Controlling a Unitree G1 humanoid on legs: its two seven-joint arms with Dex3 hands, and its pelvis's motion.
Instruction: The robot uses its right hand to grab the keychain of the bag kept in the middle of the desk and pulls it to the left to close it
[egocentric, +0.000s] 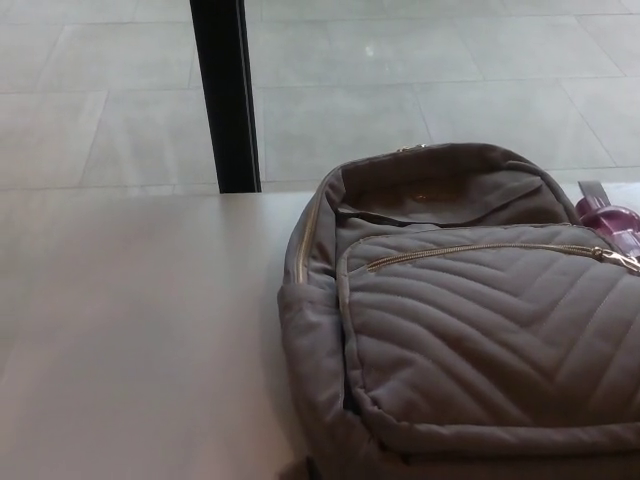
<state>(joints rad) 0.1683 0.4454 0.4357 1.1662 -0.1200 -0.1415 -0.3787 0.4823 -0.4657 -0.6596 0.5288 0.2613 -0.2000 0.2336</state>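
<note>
Grey bag (470, 330) (chevron quilting), white desk (140, 340).

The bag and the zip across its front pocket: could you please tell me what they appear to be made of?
The bag looks like soft grey-brown fabric with a matt finish, judging by its stitched chevron quilting and the slack folds at its top. The zip seems to be pale gold metal, since its teeth and pull glint.

We saw the grey bag (470, 330) only in part, cut off by the right and bottom edges. Its keychain (622, 258) sat against the right edge. A purple object (610, 216) behind the bag was mostly hidden, and the black post (226, 95) ran out past the top
</note>
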